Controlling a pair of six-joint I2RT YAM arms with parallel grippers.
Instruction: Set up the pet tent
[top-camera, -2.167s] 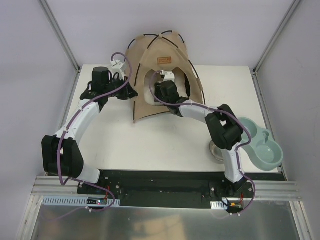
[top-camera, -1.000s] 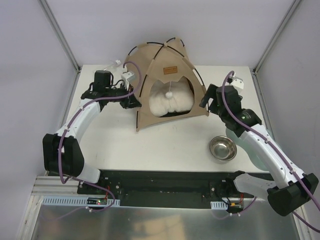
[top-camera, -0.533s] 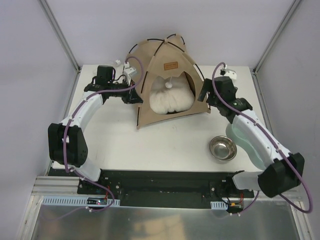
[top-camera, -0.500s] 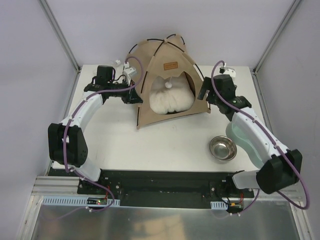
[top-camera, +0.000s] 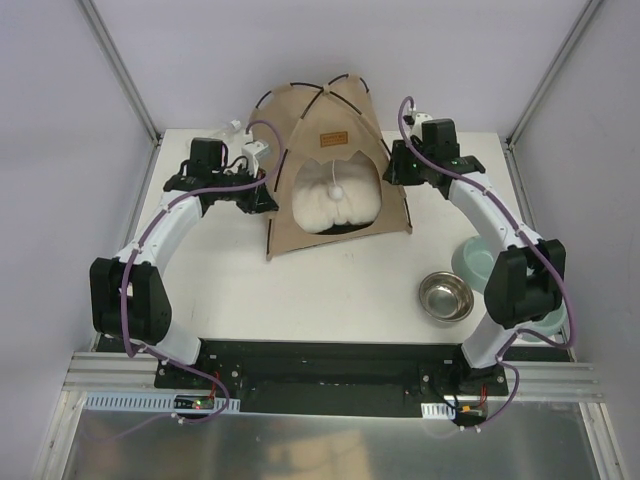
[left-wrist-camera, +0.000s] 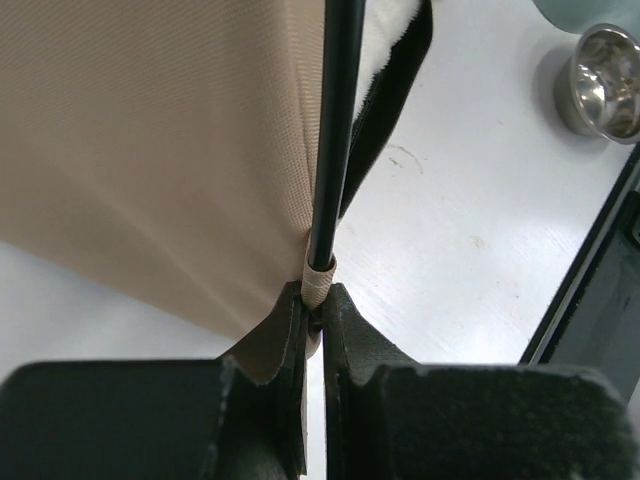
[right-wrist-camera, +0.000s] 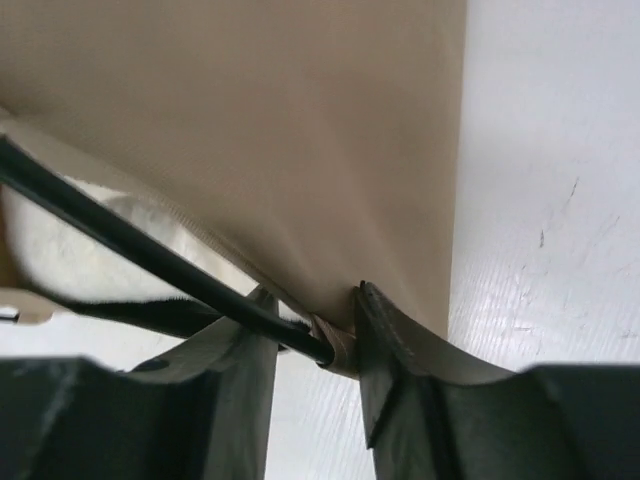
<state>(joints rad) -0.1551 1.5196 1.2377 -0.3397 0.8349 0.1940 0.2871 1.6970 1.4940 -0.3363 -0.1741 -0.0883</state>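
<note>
The left gripper (left-wrist-camera: 312, 300) is seen pressed together on the tan sleeve partway up a thin black pole (left-wrist-camera: 335, 130), at the left edge of the tan fabric pet tent (top-camera: 320, 110). The right gripper (right-wrist-camera: 313, 295) is set with one finger on each side of a sleeved part of the pole partway up the tent's right edge. Its jaws are partly apart, and it cannot be told whether the sleeve is actually clamped.

The tent is stood at the far middle of the white table (top-camera: 330, 275), close to the far edge, with its arched doorway turned toward the arm bases. A fluffy off-white pillow (top-camera: 335, 205) is lodged inside it, and a small white ball (top-camera: 337, 190) is hung in the doorway. A brown rectangular label (top-camera: 331, 140) is fixed above the arch.

Bare table is left in front of the tent, and to the near left up to the table's edge. Room on the near right is taken by a round steel bowl (top-camera: 445, 297) and a pale green plastic double dish (top-camera: 470, 262) at the right edge.

Counted: one tent, one pillow, one steel bowl, one green dish, two arms.
</note>
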